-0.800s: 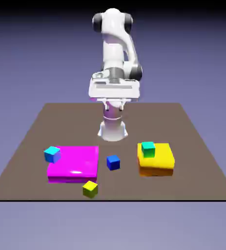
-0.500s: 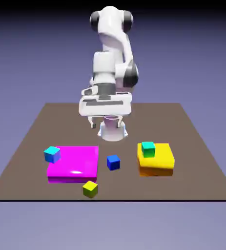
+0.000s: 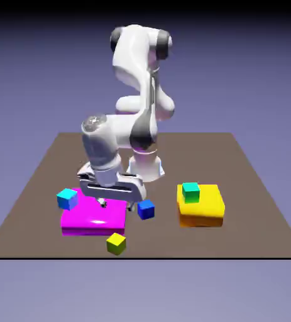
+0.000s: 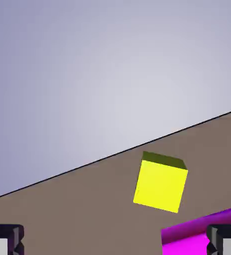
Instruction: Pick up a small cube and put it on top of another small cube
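The jaws stand apart and empty above the flat magenta block, aimed at the small lime-yellow cube lying free on the brown worktop just beyond its near edge.

Glossy white rounded arm with dark grey joint bands, grey end caps and small grey fingertips
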{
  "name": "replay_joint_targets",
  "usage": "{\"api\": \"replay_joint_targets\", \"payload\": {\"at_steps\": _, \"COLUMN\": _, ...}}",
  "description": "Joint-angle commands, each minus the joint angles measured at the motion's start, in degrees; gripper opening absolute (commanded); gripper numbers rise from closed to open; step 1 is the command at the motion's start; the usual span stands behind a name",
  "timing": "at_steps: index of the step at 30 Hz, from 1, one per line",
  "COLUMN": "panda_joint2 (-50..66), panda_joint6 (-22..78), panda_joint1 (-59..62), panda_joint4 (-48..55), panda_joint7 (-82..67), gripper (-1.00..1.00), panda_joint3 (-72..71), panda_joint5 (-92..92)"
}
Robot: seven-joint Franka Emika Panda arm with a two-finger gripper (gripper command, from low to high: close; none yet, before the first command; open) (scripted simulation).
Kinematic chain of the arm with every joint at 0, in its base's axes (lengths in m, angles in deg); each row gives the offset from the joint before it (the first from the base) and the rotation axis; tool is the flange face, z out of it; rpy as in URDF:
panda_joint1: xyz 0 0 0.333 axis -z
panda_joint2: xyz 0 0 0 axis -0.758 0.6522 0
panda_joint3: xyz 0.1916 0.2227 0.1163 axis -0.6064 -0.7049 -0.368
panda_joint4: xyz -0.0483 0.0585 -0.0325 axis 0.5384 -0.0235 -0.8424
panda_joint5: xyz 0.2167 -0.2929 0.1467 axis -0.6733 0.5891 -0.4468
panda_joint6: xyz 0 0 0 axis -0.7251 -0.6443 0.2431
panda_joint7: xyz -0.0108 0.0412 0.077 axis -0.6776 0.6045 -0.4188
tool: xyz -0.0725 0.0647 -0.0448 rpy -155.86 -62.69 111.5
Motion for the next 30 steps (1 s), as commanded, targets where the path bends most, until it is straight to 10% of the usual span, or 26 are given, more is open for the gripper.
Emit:
{"api": "replay_joint_targets", "payload": {"at_steps": 1, "panda_joint2": 2.08, "panda_joint6": 2.15, "panda_joint1": -0.02, "panda_joint4": 1.86, "panda_joint7": 0.17, "gripper": 0.0, "panda_joint3": 0.56, "panda_joint5": -0.63}}
{"api": "replay_joint_targets", "payload": {"at_steps": 13, "panda_joint2": 26.01, "panda_joint6": 26.89, "panda_joint1": -0.22, "panda_joint4": 23.28, "panda_joint7": 2.07, "gripper": 0.0, "panda_joint3": 7.07, "panda_joint5": -7.93}}
{"api": "replay_joint_targets", "payload": {"at_steps": 18, "panda_joint2": 28.1, "panda_joint6": 18.59, "panda_joint1": -1.54, "panda_joint4": 16.68, "panda_joint7": 0.44, "gripper": 0.0, "panda_joint3": 5.82, "panda_joint5": -9.92}}
{"api": "replay_joint_targets", "payload": {"at_steps": 19, "panda_joint2": 28.1, "panda_joint6": 18.59, "panda_joint1": -1.54, "panda_joint4": 16.68, "panda_joint7": 0.44, "gripper": -1.0, "panda_joint3": 5.82, "panda_joint5": -9.92}}
{"api": "replay_joint_targets", "payload": {"at_steps": 30, "panda_joint2": 17.06, "panda_joint6": 29.69, "panda_joint1": -2.11, "panda_joint4": 14.87, "panda_joint7": -12.04, "gripper": -1.0, "panda_joint3": 20.9, "panda_joint5": 0.28}}
